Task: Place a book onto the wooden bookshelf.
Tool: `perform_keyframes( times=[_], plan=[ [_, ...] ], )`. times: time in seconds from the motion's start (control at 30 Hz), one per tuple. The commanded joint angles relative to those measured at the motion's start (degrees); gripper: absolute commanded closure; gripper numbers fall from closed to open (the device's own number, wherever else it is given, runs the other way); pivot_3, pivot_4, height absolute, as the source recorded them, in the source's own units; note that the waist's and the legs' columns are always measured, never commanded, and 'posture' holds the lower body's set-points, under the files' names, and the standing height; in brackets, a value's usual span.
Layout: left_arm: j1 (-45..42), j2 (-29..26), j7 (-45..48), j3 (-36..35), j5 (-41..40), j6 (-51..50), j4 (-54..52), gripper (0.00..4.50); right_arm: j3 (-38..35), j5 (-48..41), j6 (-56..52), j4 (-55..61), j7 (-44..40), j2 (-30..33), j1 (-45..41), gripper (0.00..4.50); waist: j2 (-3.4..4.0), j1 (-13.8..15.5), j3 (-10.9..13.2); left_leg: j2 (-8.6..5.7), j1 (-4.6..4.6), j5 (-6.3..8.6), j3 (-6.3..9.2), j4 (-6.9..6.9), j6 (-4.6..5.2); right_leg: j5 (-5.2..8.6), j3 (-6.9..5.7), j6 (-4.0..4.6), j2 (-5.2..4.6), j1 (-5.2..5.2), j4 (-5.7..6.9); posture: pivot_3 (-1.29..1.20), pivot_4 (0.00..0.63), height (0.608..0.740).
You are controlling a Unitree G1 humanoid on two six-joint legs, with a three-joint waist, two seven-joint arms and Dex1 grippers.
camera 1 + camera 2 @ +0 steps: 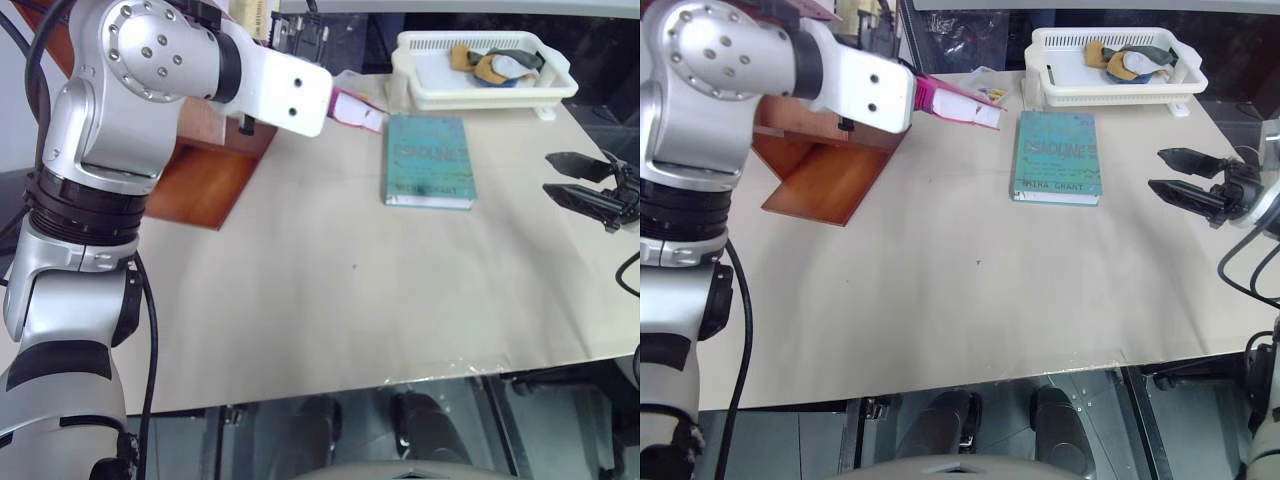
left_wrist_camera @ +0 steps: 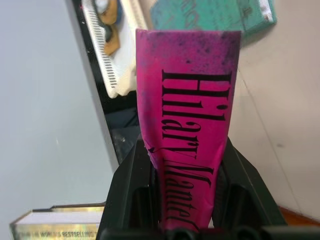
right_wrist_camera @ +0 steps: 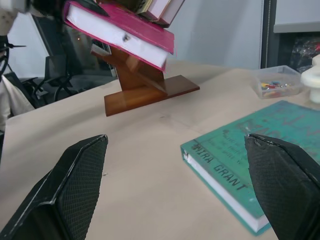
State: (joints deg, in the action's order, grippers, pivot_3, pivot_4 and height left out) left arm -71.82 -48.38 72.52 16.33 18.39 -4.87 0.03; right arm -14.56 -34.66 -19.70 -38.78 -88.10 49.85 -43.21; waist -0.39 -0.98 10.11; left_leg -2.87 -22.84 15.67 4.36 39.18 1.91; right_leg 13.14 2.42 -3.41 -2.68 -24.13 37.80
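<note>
The bright pink book (image 2: 187, 100) is clamped between the black fingers of my left gripper (image 2: 187, 200), which is shut on it. The book (image 1: 962, 104) hangs raised above the table's far left part, next to the wooden bookshelf (image 1: 825, 175), with its white page edges (image 3: 117, 37) showing in the right wrist view. The bookshelf (image 3: 145, 90) is a reddish-brown unit of slanted boards on the table. My right gripper (image 1: 1157, 169) hovers open over the table's right side, empty, pointing towards the shelf.
A teal-green book (image 1: 1058, 155) lies flat between my grippers. A white plastic basket (image 1: 480, 90) holding small items stands at the far right. A small clear box (image 3: 274, 82) sits near it. Pale books (image 2: 55, 222) rest on the shelf.
</note>
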Motion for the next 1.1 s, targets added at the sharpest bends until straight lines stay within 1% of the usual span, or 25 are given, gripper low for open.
perform_keyframes(
  times=[0.03, 0.1, 0.27, 0.33, 0.4, 0.57, 0.7, 0.83, 0.97, 1.1],
  plan=[
    [-1.5, -2.83, 0.62, -4.04, -1.6, -1.06, -3.11, 3.71, -0.21, 0.28, 1.56, -1.07, -4.37, 0.25, -2.27, 0.0, 0.01, 0.0, 0.03, 0.0, -0.01, 0.0, 0.0, 0.0, 0.0, 0.0, 0.0, 0.0, 0.0, 0.0, -0.01, 0.0, 0.15, 0.74],
    [-1.36, -3.47, 2.06, -5.39, -4.57, -3.0, -4.32, 3.71, 0.03, 0.49, 1.88, -1.82, -4.4, 0.25, -3.14, 0.0, 0.02, 0.0, 0.05, 0.0, -0.01, -0.01, -0.01, 0.0, -0.01, 0.0, 0.01, 0.0, 0.0, -0.01, -0.01, 0.0, 0.15, 0.74],
    [-2.06, -5.45, 2.91, -6.19, -6.22, -2.48, -4.04, 3.71, 0.56, 1.12, 2.78, -3.34, -4.4, -0.07, -4.53, 0.0, 0.06, -0.15, 0.1, 0.0, -0.01, -0.01, -0.04, -0.01, -0.02, 0.0, 0.05, 0.0, 0.01, -0.05, 0.03, 0.0, 0.15, 0.74],
    [-2.05, -5.69, 4.5, -6.84, -9.24, -4.38, -5.45, 3.71, 0.66, 1.17, 3.1, -3.67, -4.4, -0.15, -4.78, 0.0, 0.06, -0.13, 0.1, 0.0, -0.01, -0.01, -0.04, 0.0, -0.01, 0.0, 0.05, 0.0, 0.01, -0.05, 0.05, 0.0, 0.15, 0.74],
    [-1.68, -5.79, 5.14, -6.58, -10.2, -5.17, -6.43, 3.71, 0.69, 1.15, 3.39, -3.65, -4.4, -0.27, -4.73, 0.0, 0.05, -0.13, 0.1, 0.0, -0.01, -0.01, -0.04, 0.0, -0.01, 0.0, 0.05, 0.0, 0.01, -0.05, 0.04, 0.0, 0.15, 0.74],
    [2.38, -5.17, 5.55, -5.42, -11.58, -6.01, -9.0, 3.71, 0.24, 0.9, 3.28, -2.43, -4.39, -0.69, -3.63, 0.0, 0.06, -0.04, 0.1, 0.0, 0.0, -0.03, -0.05, 0.01, -0.05, 0.0, 0.05, 0.0, 0.0, -0.04, 0.05, 0.0, 0.15, 0.74],
    [2.31, -7.89, 4.79, -5.93, -9.19, -4.2, -7.37, 3.71, 0.16, 1.04, 3.31, -2.36, -4.39, -0.71, -3.43, 0.0, 0.05, -0.07, 0.12, 0.0, 0.0, -0.02, -0.05, 0.01, -0.03, 0.0, 0.05, 0.0, 0.02, -0.05, 0.08, 0.0, 0.15, 0.74],
    [2.04, -9.87, 5.71, -7.36, -10.97, -3.76, -7.16, 3.71, 0.21, 1.45, 3.58, -2.88, -4.33, -0.79, -3.96, 0.0, 0.06, -0.33, 0.13, 0.0, 0.0, -0.02, -0.08, 0.0, -0.04, 0.0, 0.1, 0.0, 0.03, -0.09, 0.08, 0.0, 0.15, 0.74],
    [1.52, -12.06, 7.74, -9.85, -15.11, -5.47, -8.92, 3.71, 0.68, 2.11, 4.02, -3.35, -4.39, -0.96, -4.51, 0.0, 0.05, -0.34, 0.14, 0.0, -0.01, -0.01, -0.08, 0.01, -0.01, 0.0, 0.09, 0.0, 0.02, -0.09, 0.07, 0.0, 0.15, 0.74],
    [1.36, -14.89, 8.44, -11.06, -16.17, -5.21, -8.31, 3.71, 0.89, 2.43, 3.98, -3.81, -4.4, -0.94, -5.19, 0.0, 0.06, -0.42, 0.16, 0.0, -0.02, -0.01, -0.08, 0.0, -0.02, 0.0, 0.09, 0.0, 0.02, -0.09, 0.06, 0.0, 0.15, 0.74]
  ],
)
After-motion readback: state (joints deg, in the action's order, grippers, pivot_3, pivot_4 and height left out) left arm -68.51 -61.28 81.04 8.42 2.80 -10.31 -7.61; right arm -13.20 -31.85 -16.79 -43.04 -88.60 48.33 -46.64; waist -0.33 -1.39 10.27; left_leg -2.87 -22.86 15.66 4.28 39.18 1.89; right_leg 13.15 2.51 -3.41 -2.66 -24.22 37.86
